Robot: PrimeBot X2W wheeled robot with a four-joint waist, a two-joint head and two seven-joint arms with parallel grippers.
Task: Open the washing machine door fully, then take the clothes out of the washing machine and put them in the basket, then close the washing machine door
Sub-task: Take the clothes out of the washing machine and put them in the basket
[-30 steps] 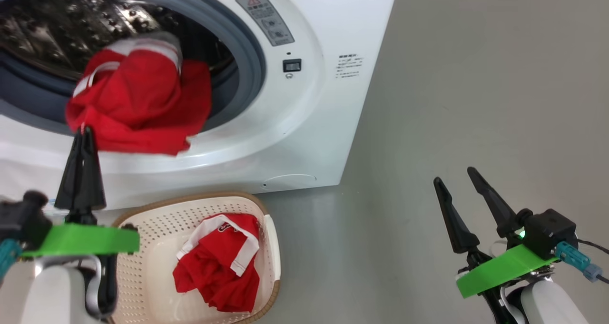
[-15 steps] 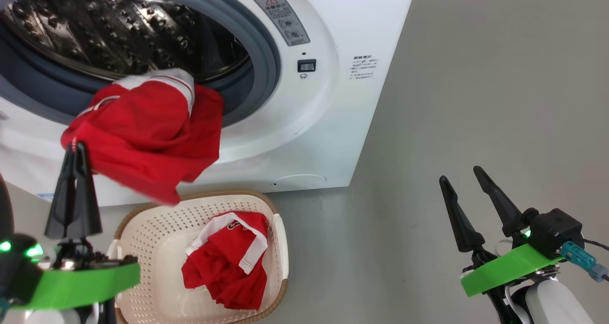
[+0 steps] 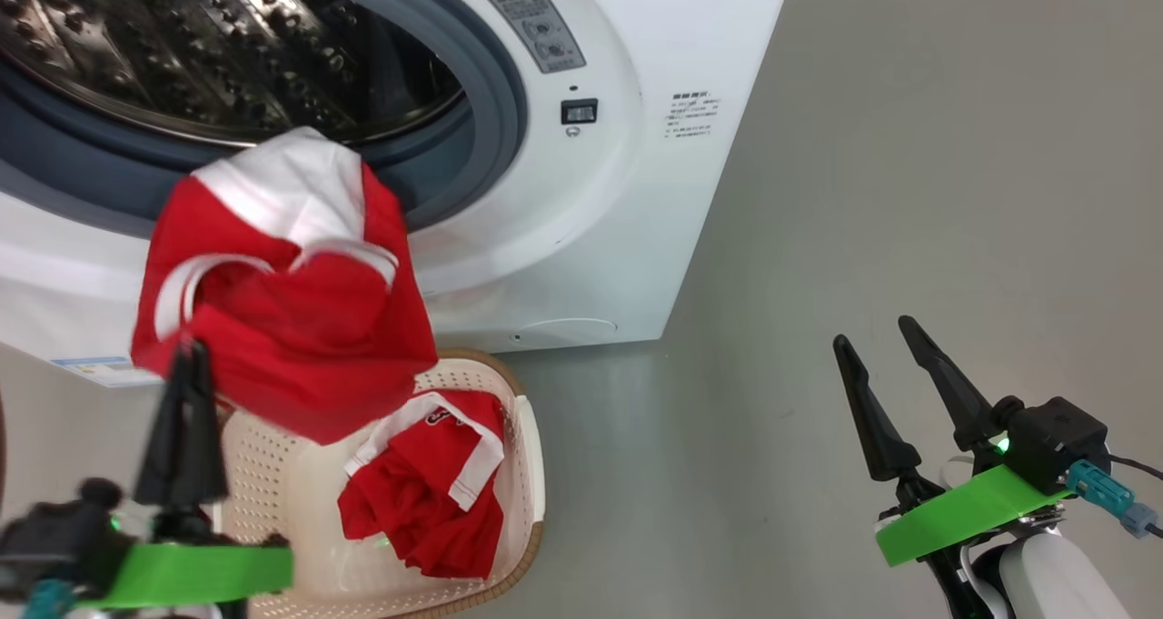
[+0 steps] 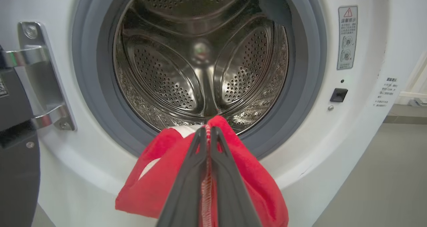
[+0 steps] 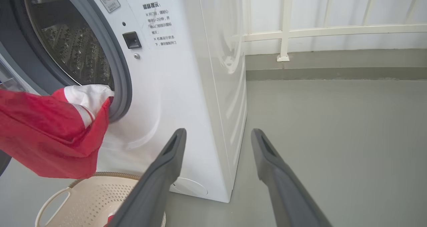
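Grey floor; washing machine at 11 o'clock, drum looks empty. Basket at 7 o'clock holds one red garment. Left jaws pinched shut on second garment, hanging over the basket's 11 o'clock corner (partly outside?). Right jaws wide apart, empty. Suggest: shift toward 5 o'clock, lower, then release.

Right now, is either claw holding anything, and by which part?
The left gripper pinches a red garment by its stitched edge; the right gripper is open, empty.
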